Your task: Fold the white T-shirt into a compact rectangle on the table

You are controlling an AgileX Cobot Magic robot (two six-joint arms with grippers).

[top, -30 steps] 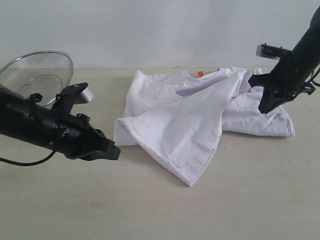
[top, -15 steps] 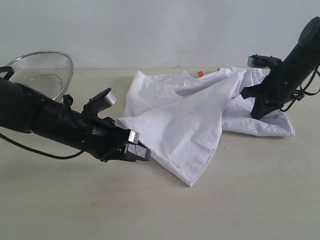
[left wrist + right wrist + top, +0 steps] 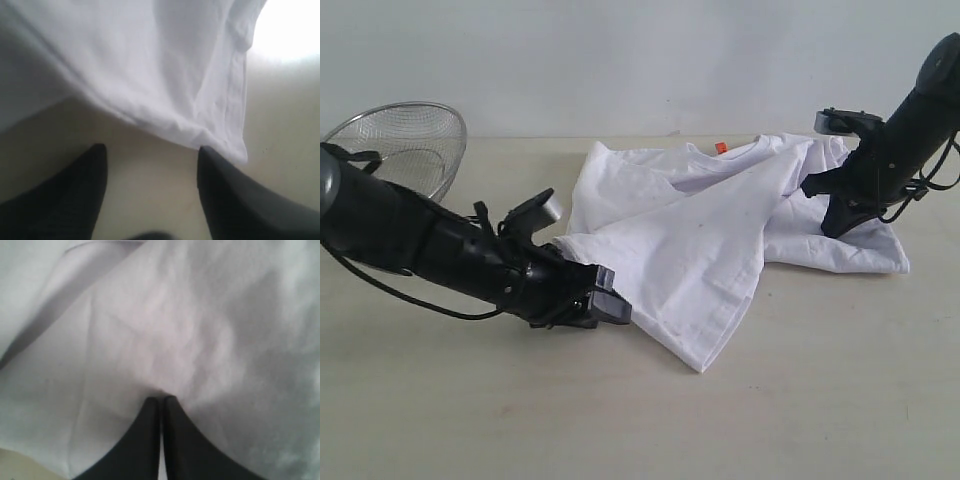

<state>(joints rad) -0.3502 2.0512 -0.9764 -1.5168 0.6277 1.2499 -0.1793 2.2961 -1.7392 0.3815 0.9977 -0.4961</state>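
The white T-shirt (image 3: 690, 230) lies crumpled on the table (image 3: 800, 400), with a flap folded diagonally toward the front and its orange neck tag (image 3: 720, 148) at the back. My left gripper (image 3: 612, 306) is low at the shirt's front-left edge. In the left wrist view the left gripper (image 3: 151, 147) is open, with bare table between its fingers and the shirt's hem (image 3: 210, 130) just ahead of the tips. My right gripper (image 3: 832, 228) stands on the shirt's right part. In the right wrist view the right gripper (image 3: 161, 398) is shut, its tips touching the white cloth (image 3: 200, 330).
A round wire-mesh basket (image 3: 395, 145) stands at the back left, behind my left arm. A pale wall runs along the table's far edge. Bare tabletop stretches in front of the shirt.
My left gripper has opened and moved right, up to the shirt's front-left edge. My right gripper came down slightly left onto the shirt, then stayed put, shut throughout.
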